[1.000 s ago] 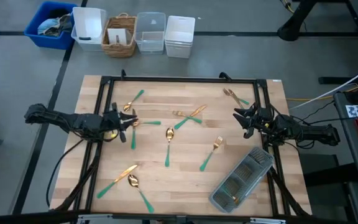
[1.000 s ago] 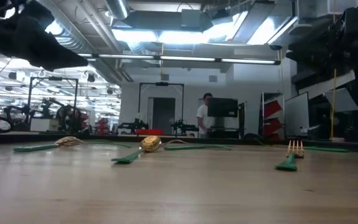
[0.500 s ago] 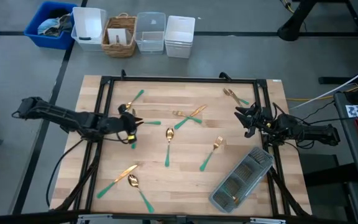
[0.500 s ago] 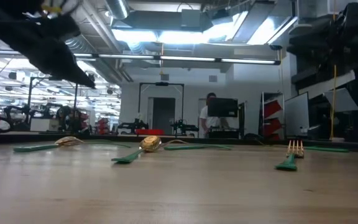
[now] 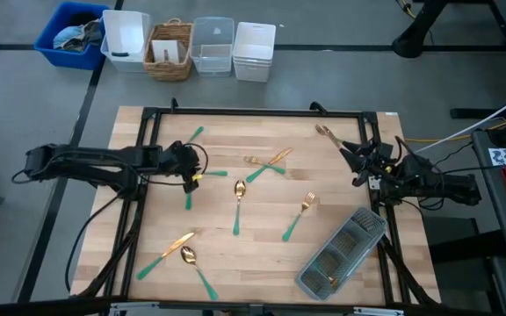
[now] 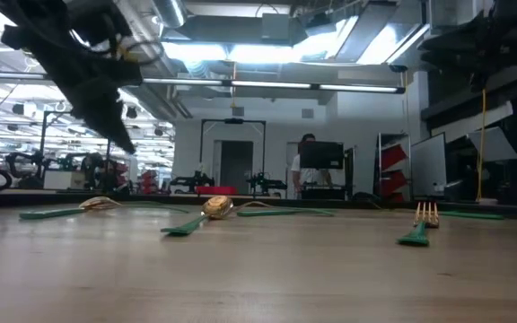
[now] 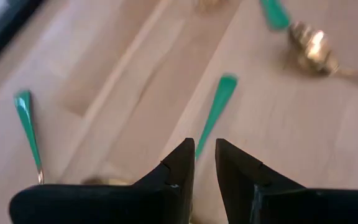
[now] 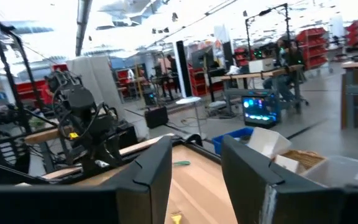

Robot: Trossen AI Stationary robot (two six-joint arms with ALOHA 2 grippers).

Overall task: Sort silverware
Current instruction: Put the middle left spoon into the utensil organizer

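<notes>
From above I saw the silverware scattered across the table, my left gripper hovering over it holding nothing, fingers narrowly parted in its wrist view, while the right gripper stood spread, raised.

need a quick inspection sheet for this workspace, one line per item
surface: light wooden tabletop inside a black frame
job's things: gold-headed, teal-handled silverware scattered loose; some seen in the clear plastic rectangular tray at the right front
clutter: nothing seen on the table
grippers: left gripper raised over the left cutlery, jaws narrowly apart, nothing seen between them; right gripper raised at the right edge, open and empty
cables: black leads trail from the arms; more on the floor at right
surroundings: blue bin, wicker basket and white containers beyond the table
</notes>
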